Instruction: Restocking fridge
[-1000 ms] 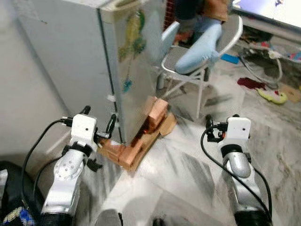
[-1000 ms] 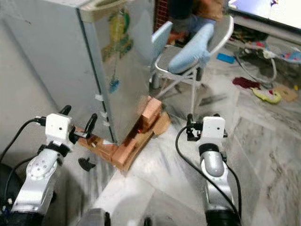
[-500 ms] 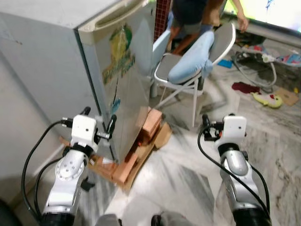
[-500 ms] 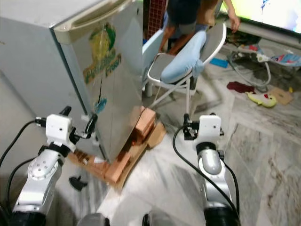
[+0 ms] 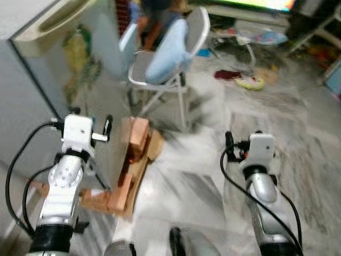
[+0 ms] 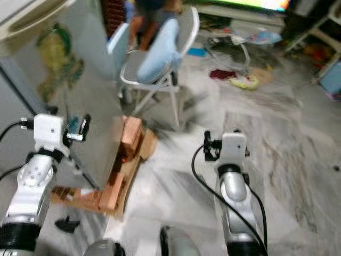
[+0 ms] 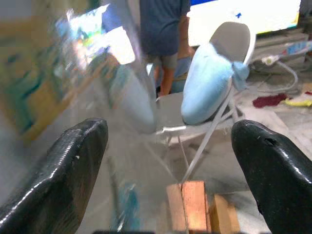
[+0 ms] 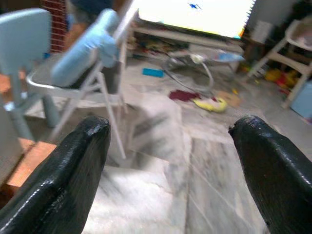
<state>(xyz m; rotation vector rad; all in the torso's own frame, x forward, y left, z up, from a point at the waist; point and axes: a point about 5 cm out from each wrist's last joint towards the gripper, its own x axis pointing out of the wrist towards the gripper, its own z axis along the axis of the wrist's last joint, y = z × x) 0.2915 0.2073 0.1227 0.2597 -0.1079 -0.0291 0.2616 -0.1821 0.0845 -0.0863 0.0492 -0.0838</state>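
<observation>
The grey fridge stands at my left with its door shut and a faded sticker on the front. It rests on bricks and wooden blocks. My left gripper is raised right in front of the fridge door, open and holding nothing; in the left wrist view its fingers frame the door edge and the chair. My right gripper hangs open over the marble floor, apart from the fridge, with nothing between its fingers.
A folding chair with a light blue cushion stands just past the fridge, and a person stands behind it. Toys and cables lie on the floor at the back. A lit screen lines the far wall.
The whole picture has swung to the right and is blurred, so the camera has turned; the fridge now sits further left. Both grippers stay open and raised as before.
</observation>
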